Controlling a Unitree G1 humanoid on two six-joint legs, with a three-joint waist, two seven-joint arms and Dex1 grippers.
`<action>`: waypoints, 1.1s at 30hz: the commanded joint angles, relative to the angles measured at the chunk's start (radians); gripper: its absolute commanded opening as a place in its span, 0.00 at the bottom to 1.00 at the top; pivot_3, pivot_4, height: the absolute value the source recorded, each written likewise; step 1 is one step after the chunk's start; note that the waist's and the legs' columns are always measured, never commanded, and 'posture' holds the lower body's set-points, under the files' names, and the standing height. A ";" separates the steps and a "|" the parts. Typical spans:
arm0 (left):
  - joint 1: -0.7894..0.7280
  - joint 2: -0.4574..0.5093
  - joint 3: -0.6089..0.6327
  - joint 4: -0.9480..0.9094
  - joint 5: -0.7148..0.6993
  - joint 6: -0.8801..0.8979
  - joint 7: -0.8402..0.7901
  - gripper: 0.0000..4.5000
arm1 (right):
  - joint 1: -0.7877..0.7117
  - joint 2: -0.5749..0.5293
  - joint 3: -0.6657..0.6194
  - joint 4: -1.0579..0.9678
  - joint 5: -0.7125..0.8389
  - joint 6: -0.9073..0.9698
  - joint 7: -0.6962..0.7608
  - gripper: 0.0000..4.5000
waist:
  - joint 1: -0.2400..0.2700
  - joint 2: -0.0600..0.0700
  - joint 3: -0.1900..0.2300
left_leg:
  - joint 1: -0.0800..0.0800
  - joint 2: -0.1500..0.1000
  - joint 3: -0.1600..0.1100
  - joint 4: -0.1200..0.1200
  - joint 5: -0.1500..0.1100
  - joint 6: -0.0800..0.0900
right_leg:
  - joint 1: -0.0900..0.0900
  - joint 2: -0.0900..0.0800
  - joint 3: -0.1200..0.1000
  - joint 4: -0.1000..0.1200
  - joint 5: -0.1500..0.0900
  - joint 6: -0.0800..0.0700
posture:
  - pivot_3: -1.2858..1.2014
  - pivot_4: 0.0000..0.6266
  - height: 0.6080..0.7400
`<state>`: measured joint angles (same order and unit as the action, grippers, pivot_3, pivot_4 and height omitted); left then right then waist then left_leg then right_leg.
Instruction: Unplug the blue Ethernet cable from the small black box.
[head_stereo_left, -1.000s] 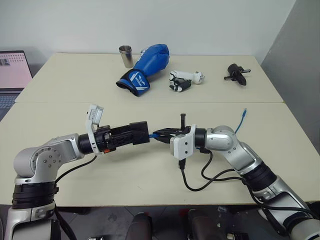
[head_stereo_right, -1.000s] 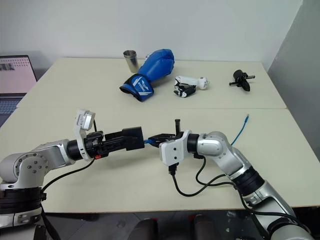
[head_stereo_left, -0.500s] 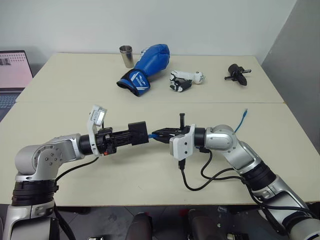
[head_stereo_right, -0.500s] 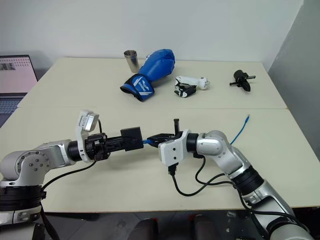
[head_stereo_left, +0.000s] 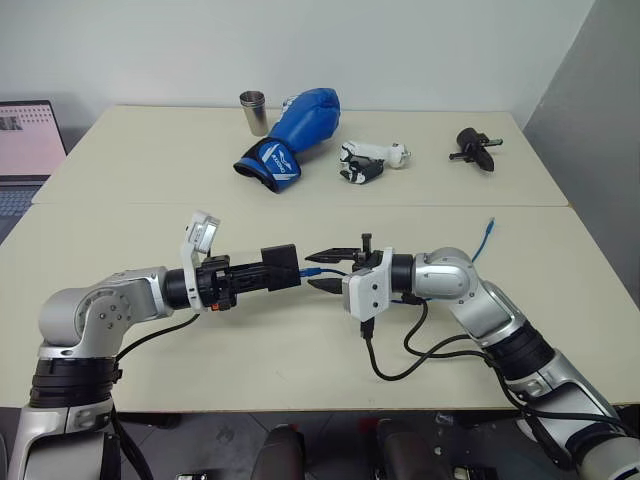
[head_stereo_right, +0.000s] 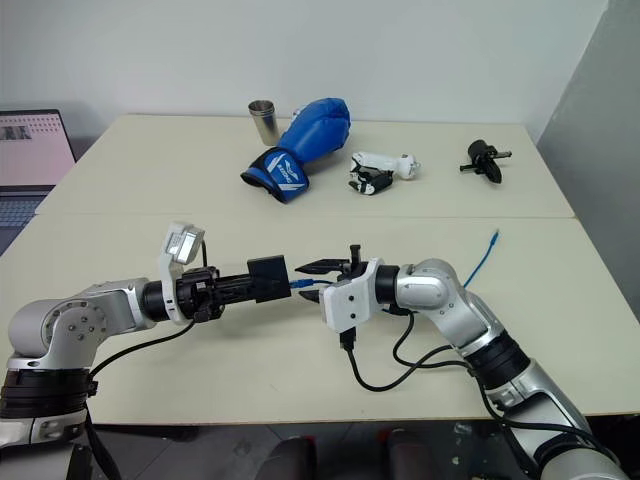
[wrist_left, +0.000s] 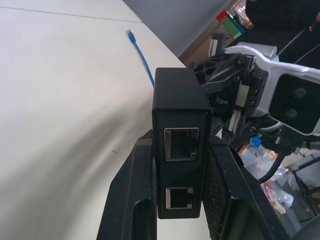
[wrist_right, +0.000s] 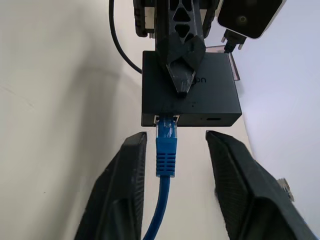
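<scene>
Blue Ethernet cable (wrist_right: 165, 145) seated by its plug in a port on one edge of the small black box (wrist_right: 210, 95), both carried in the air above the table (head_stereo_left: 300, 340), between the two arms. Behind the plug, cord running back under the right arm, with the free end (head_stereo_left: 489, 226) lying flat on the table, well apart from the box. Box clenched between the fingers of the left end effector (head_stereo_left: 262, 275), so grasped and kept off the table. Right end effector (head_stereo_left: 313, 269) released, with one finger on each side of the plug and touching neither the plug nor the box. Several possible troubles from here. If closed too far back, on the thin cord and not on the plug body, likely to slip along the cord or to strain it at the boot. If pulled without the latch tab pressed, likely to drag the box out of the left grasp, or to twist it between those fingers. Cannot tell on which face of the plug the tab sits, so hard to judge whether squeezing from these two sides would release it. If pulled off the line of the port, perhaps jamming of the plug. With a sudden release, risk of swinging the cord against the table.
</scene>
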<state>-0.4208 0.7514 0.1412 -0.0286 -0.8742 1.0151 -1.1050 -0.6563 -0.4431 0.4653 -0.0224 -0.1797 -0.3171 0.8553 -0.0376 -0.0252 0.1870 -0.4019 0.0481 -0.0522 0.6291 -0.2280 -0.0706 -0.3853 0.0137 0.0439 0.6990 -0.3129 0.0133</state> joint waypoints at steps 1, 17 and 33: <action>-0.042 0.036 -0.038 0.004 0.059 -0.102 -0.098 0.17 | 0.029 -0.036 -0.076 -0.173 0.224 0.243 0.119 0.42 | 0.005 0.000 0.000 | 0.000 0.000 0.000 0.000 0.000 0.000 | 0.000 0.000 0.000 0.000 0.000 0.000 | 0.52 0.24 1.00; -0.120 0.051 -0.106 0.047 0.150 -0.235 -0.272 0.17 | 0.099 0.057 -0.250 -0.287 0.730 1.078 0.037 0.42 | 0.004 0.000 0.000 | 0.000 0.000 0.000 0.000 0.000 0.000 | -0.001 0.000 0.000 0.000 0.000 0.000 | 0.52 0.24 1.00; -0.121 0.047 -0.109 0.050 0.157 -0.233 -0.289 0.17 | 0.084 0.146 -0.291 -0.269 0.846 1.204 -0.048 0.42 | 0.004 0.000 0.000 | -0.001 0.000 0.000 0.000 0.000 0.000 | -0.002 0.001 0.000 0.000 -0.001 0.001 | 0.52 0.24 1.00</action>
<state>-0.5246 0.7972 0.0264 0.0368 -0.7179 0.7969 -1.3863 -0.5576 -0.3084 0.1919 -0.2696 0.6411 0.8864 0.8169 -0.0340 -0.0250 0.1871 -0.4029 0.0482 -0.0518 0.6287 -0.2282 -0.0702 -0.3868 0.0146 0.0439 0.6985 -0.3141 0.0153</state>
